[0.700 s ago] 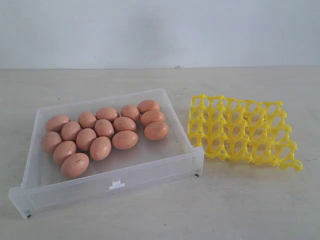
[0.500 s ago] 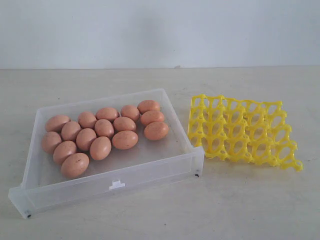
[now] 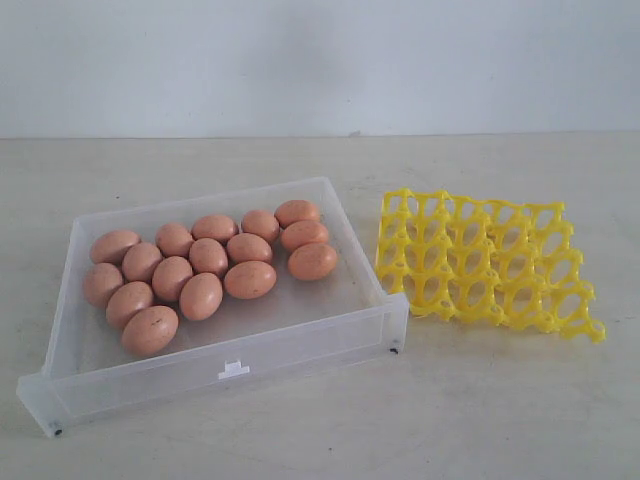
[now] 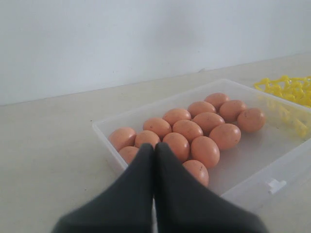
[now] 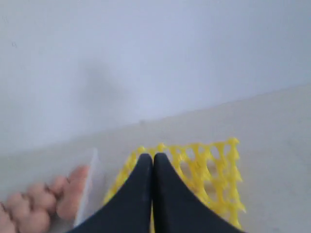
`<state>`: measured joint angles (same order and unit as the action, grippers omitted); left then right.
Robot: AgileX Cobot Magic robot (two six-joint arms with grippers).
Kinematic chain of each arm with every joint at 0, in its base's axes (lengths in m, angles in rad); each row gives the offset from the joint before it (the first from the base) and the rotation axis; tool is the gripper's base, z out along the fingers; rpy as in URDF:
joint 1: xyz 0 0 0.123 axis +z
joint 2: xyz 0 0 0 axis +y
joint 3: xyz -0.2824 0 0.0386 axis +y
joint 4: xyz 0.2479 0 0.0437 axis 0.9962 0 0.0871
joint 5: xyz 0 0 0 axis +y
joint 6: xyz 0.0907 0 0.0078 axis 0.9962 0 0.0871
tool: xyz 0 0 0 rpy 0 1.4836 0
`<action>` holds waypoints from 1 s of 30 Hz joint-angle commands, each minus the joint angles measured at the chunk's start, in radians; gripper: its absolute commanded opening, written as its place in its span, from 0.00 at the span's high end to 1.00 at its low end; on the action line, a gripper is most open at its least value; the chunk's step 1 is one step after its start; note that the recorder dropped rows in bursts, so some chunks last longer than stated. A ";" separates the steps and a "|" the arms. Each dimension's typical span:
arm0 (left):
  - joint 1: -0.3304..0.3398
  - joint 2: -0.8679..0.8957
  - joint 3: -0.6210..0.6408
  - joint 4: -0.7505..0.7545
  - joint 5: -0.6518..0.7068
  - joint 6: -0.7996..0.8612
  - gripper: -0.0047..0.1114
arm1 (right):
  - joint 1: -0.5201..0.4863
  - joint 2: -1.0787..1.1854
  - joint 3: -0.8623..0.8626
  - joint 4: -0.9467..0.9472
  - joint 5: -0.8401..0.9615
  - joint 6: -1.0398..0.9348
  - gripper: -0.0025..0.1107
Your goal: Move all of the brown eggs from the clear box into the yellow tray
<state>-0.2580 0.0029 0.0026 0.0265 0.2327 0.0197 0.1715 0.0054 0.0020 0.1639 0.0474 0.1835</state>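
Exterior view: all sixteen brown eggs [image 3: 208,256] are bunched up in the back-left part of the clear box [image 3: 230,360]. The yellow tray [image 3: 470,262] sits just beside the box's right end on the pale table [image 3: 480,400], tilted up a bit at the back. Left wrist view: the left gripper [image 4: 154,148] is pinched completely closed with nothing in it, held in front of the egg end of the box. Right wrist view: the right gripper [image 5: 153,158] is the same, fingers pressed together and holding nothing, in front of the tray.
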 commanded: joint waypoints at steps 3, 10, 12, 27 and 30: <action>-0.001 -0.003 -0.003 0.000 -0.005 0.001 1.00 | -0.001 -0.005 -0.002 0.093 -0.378 0.106 0.98; -0.001 -0.003 -0.003 0.000 -0.005 0.001 1.00 | -0.001 -0.005 -0.002 0.231 -0.807 0.087 0.98; -0.001 -0.003 -0.003 0.000 -0.005 0.001 1.00 | -0.001 -0.005 -0.002 0.236 -0.906 0.119 0.98; -0.001 -0.003 -0.003 0.000 -0.005 0.001 1.00 | -0.001 0.357 -0.500 -0.263 -0.365 0.240 0.98; -0.001 -0.003 -0.003 0.000 -0.005 0.001 1.00 | 0.001 0.691 -0.737 -0.986 -0.265 0.666 0.98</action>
<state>-0.2580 0.0029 0.0026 0.0265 0.2327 0.0197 0.1715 0.4386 -0.5653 -0.2292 -0.3708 0.5545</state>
